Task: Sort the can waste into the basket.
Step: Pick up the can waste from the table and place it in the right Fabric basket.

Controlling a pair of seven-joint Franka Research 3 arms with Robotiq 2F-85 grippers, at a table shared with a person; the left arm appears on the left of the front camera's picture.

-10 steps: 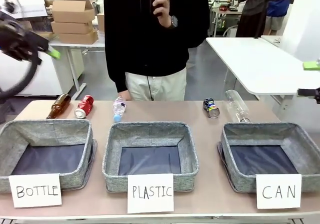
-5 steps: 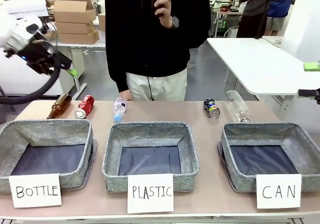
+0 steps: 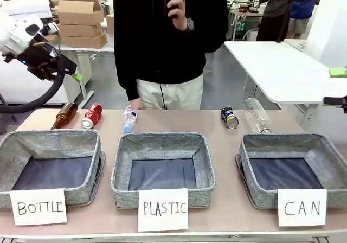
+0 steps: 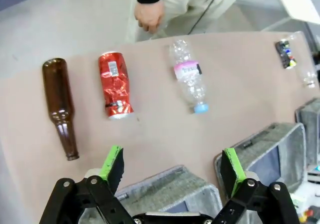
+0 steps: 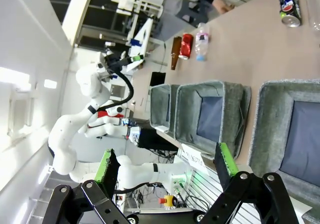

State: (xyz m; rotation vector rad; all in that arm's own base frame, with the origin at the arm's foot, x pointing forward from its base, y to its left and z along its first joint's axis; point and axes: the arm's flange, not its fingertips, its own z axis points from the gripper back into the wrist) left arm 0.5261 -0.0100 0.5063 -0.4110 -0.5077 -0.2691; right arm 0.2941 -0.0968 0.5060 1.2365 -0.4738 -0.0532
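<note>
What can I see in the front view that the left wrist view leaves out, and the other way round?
Front view adds the white hand-lettered CAN card on the grey woven-fabric basket. Left wrist view adds a look down between the open green pads of the left gripper. Both share the crumpled red metal can, the brown glass bottle, the clear plastic bottle and the crushed dark-blue can.
</note>
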